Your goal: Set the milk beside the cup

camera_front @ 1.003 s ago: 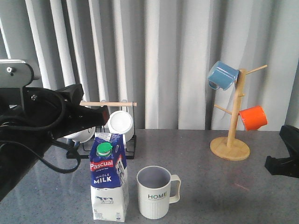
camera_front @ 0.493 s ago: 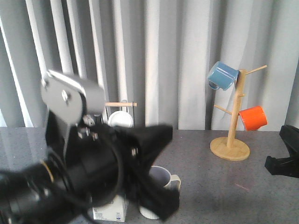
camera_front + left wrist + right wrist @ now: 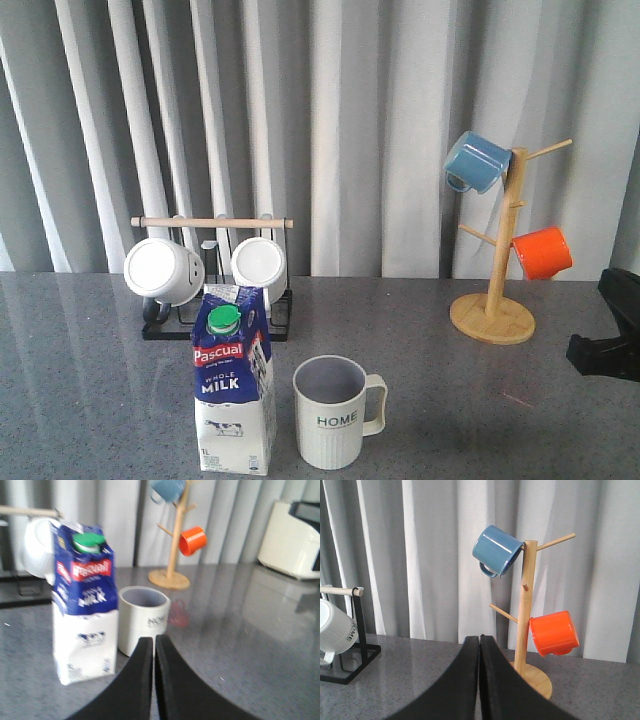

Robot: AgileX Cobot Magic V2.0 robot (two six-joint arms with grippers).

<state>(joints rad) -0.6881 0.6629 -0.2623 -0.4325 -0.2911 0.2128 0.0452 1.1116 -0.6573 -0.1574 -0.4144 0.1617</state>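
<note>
The milk (image 3: pixel 233 385) is a tall blue-and-white carton with a green cap. It stands upright on the grey table, just left of the cup (image 3: pixel 332 411), a cream ribbed mug marked "HOME". A small gap separates them. Both also show in the left wrist view, the milk (image 3: pixel 85 605) and the cup (image 3: pixel 143 618), ahead of my left gripper (image 3: pixel 153 641), which is shut and empty. The left arm is out of the front view. My right gripper (image 3: pixel 479 639) is shut and empty; part of the right arm (image 3: pixel 610 345) shows at the front view's right edge.
A black rack with a wooden bar (image 3: pixel 213 223) holds two white mugs (image 3: pixel 163 270) behind the milk. A wooden mug tree (image 3: pixel 495 300) at the back right carries a blue mug (image 3: pixel 475 160) and an orange mug (image 3: pixel 542 252). A white appliance (image 3: pixel 295 542) shows in the left wrist view.
The left arm swept across the front view and has left it. The milk and cup stand where they stood a second ago. The right arm has not moved.
</note>
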